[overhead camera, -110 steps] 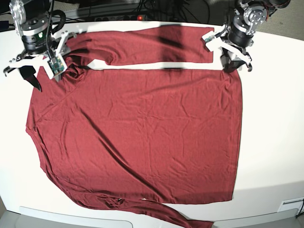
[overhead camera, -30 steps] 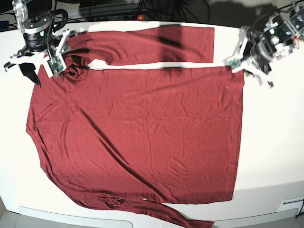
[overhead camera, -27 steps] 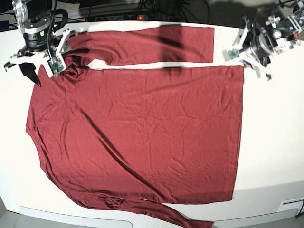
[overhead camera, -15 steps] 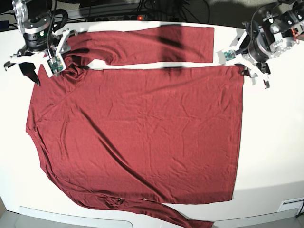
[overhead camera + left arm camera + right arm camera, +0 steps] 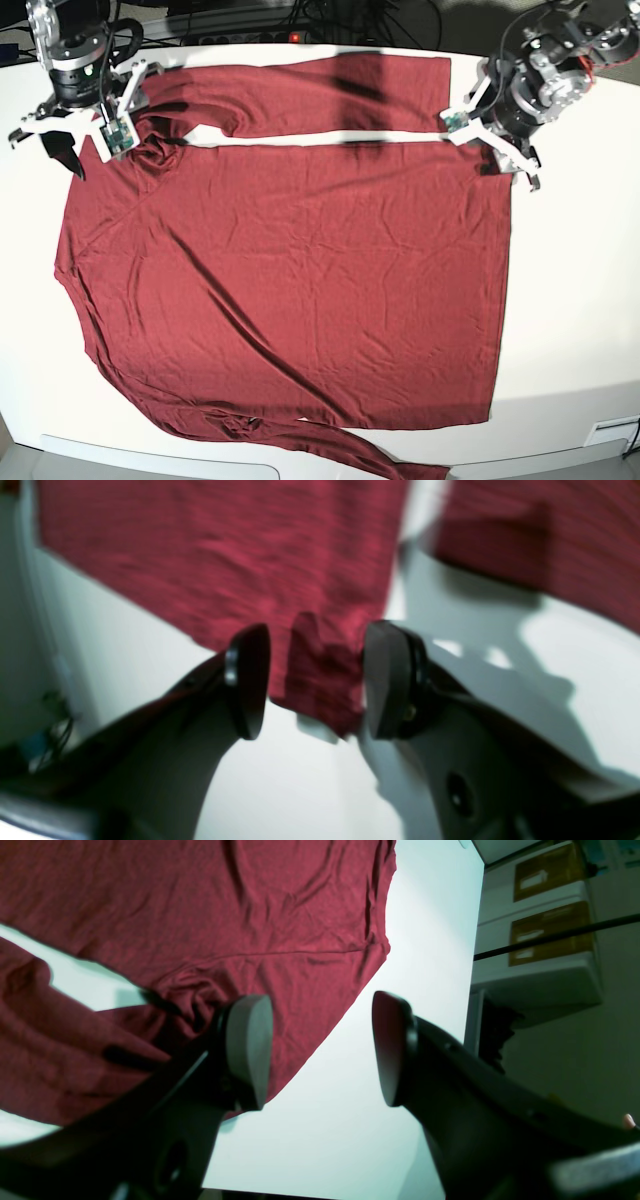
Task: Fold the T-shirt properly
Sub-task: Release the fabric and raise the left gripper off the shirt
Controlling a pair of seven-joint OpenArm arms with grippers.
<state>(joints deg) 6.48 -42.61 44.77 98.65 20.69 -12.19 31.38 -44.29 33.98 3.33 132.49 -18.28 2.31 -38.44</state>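
T-shirt [image 5: 300, 270] flat on table [image 5: 570, 300], both tools at corners.

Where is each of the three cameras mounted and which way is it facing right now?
Base: high above the white table, looking down on the spread maroon long-sleeved shirt; both arms show at the far corners.
Left wrist: behind the left gripper, looking past its open jaws, which straddle the shirt's hem corner.
Right wrist: behind the right gripper, open, one finger over bunched shoulder fabric, facing along the shirt's edge toward shelves.
Shared: all three views show the shirt and the table.
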